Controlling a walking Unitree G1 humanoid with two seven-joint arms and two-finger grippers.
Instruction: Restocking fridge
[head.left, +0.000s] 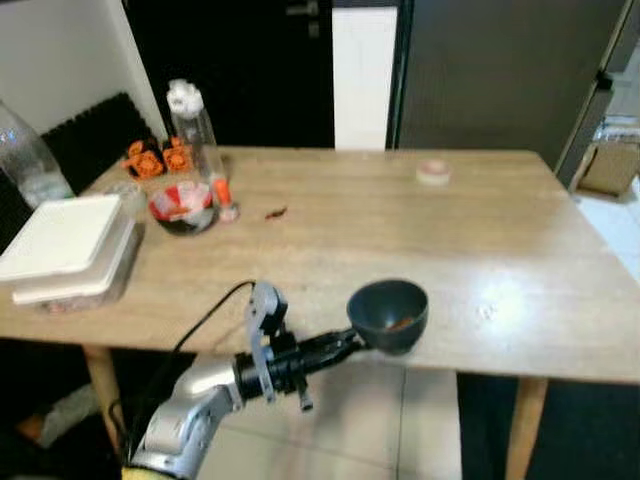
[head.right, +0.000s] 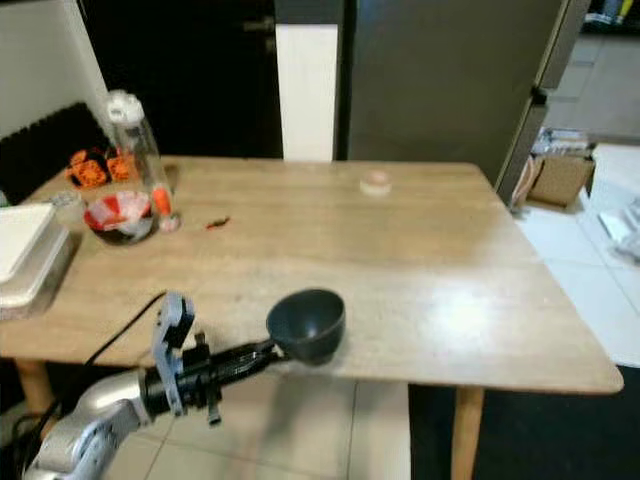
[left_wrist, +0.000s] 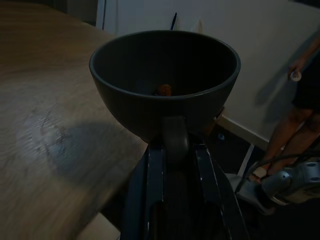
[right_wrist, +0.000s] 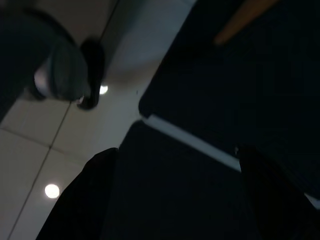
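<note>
At the near edge of the wooden table (head.left: 420, 240), the left gripper (head.left: 352, 341) has its two black fingers pinched tight on the base of a dark bowl (head.left: 389, 314). The bowl sits right at the edge, with a small orange-brown bit of food inside. Holding it by the base keeps it level, so the food should not spill. The fridge (head.right: 450, 75) stands behind the table, well apart from the bowl, so the bowl probably goes there. The right gripper (right_wrist: 175, 195) hangs low over the floor with its fingers spread apart, holding nothing.
</note>
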